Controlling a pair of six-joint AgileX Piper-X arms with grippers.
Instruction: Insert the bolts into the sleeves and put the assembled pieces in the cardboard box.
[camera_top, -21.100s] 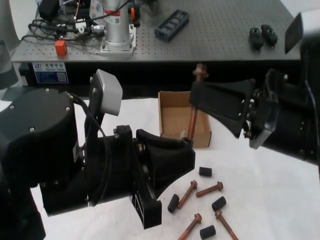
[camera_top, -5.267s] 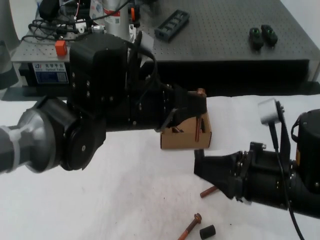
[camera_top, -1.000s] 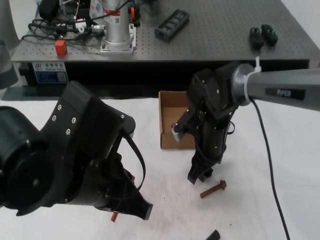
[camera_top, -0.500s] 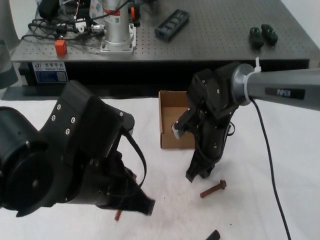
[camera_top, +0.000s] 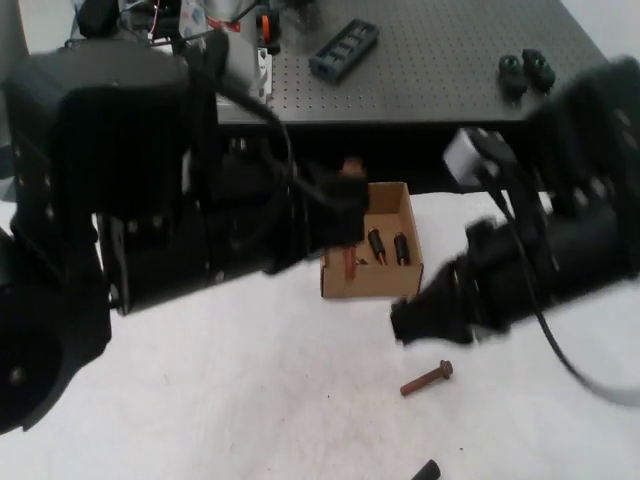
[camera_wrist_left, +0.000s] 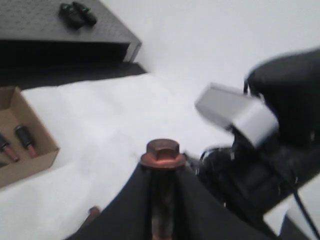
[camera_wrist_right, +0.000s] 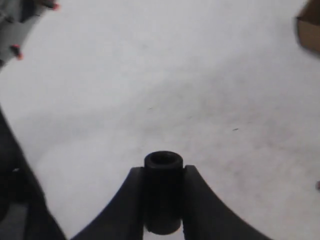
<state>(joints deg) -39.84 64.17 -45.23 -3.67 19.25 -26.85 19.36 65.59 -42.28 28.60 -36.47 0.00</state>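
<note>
Two grippers are each pinching one half of an assembly. The left gripper (camera_wrist_left: 162, 172) is clamping a copper bolt (camera_wrist_left: 162, 150) just under its head, and the right gripper (camera_wrist_right: 163, 171) is squeezing a black sleeve (camera_wrist_right: 163, 196), bore facing outward. The cardboard box (camera_top: 370, 282) is holding finished pieces (camera_top: 378, 243) and is sitting at 12 o'clock from a loose bolt (camera_top: 427, 378) on the white cloth (camera_top: 250, 400). We are judging that mating well means aligning shank and bore on one axis, then advancing slowly.
</note>
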